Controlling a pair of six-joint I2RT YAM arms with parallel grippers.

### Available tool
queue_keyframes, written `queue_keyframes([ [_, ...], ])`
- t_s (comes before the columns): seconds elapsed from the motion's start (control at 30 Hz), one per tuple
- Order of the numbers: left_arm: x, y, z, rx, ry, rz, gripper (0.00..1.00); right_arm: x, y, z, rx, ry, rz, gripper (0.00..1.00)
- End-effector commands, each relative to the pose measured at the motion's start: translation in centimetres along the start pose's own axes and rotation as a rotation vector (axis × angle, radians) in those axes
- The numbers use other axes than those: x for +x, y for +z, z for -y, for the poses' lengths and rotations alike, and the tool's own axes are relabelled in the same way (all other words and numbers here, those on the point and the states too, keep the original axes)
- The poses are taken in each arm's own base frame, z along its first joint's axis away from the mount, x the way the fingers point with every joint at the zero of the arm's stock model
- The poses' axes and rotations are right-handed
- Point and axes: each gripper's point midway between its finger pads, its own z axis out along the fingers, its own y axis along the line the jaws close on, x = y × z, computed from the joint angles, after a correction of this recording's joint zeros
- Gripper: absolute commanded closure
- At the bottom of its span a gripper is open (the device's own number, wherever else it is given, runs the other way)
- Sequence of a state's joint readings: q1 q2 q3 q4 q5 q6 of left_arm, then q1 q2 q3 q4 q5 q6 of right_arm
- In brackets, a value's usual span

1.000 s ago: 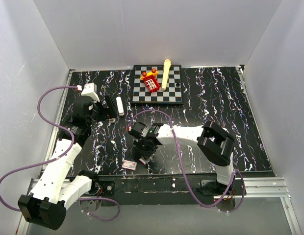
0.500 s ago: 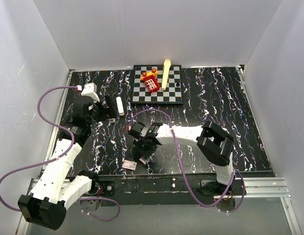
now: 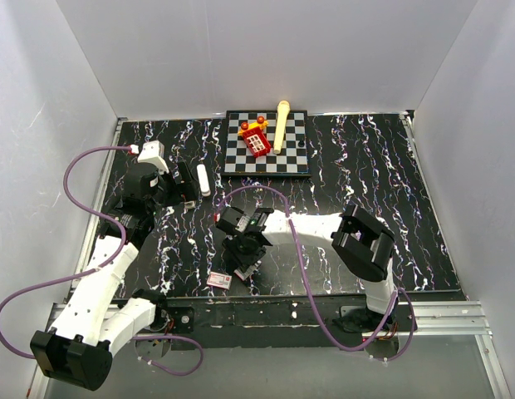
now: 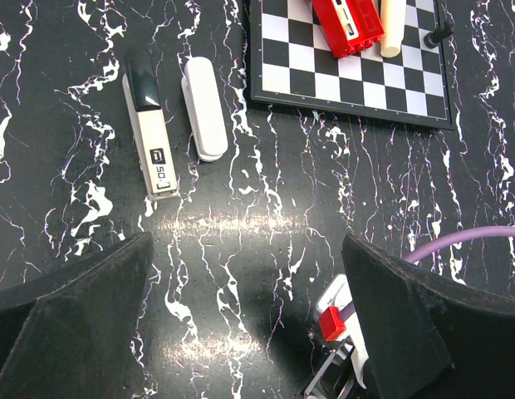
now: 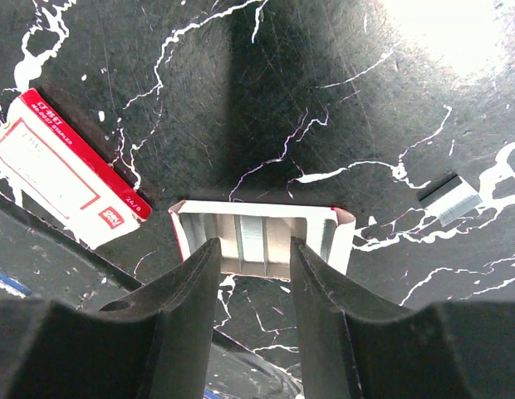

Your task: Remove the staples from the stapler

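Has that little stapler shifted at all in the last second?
No. The stapler lies just left of the white stick, with the same gap from the checkerboard as before.

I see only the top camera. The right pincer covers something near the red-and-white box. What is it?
Observer: A small open tray, with staples inside, lies at the tips of the right pincer.
Operator: Any staples outside the tray?
Observer: Yes, one short loose strip lies on the table, apart from it.
Operator: Does the left pincer hold the stapler?
Observer: No, it is open and empty; the stapler lies flat beyond it.
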State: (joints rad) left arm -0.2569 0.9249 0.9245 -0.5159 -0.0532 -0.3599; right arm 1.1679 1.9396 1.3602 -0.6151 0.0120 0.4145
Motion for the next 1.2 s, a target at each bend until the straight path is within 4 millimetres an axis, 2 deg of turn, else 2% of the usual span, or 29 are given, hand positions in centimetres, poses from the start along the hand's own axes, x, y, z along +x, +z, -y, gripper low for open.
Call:
queue_keyframes([
  [0.0,-0.4,-0.5,-0.1,-0.004,-0.004,0.024,0.02,-0.7,-0.2,-0.6,-0.001,-0.012,0.009,0.52],
  [0.33,-0.4,-0.5,0.0,0.001,-0.004,0.022,0.02,-1.1,-1.3,-0.9,-0.008,-0.019,0.039,0.52],
  [0.5,-0.3,-0.4,-0.1,0.000,-0.003,0.021,0.02,-1.6,-2.5,-1.5,-0.037,-0.034,0.063,0.52],
  [0.73,-0.4,-0.5,-0.1,-0.001,-0.003,0.022,0.02,-2.5,-4.6,-3.3,-0.128,-0.060,0.097,0.53],
  [0.87,-0.4,-0.5,-0.1,-0.001,-0.003,0.023,0.02,-3.1,-5.9,-3.3,-0.124,-0.067,0.121,0.53],
  [0.97,-0.3,-0.5,-0.1,-0.001,-0.005,0.021,0.02,-4.1,-6.9,-2.4,-0.083,-0.050,0.154,0.53],
  [1.17,-0.4,-0.5,-0.1,0.000,-0.003,0.024,0.02,-5.5,-7.4,2.5,0.059,0.103,0.184,0.54],
])
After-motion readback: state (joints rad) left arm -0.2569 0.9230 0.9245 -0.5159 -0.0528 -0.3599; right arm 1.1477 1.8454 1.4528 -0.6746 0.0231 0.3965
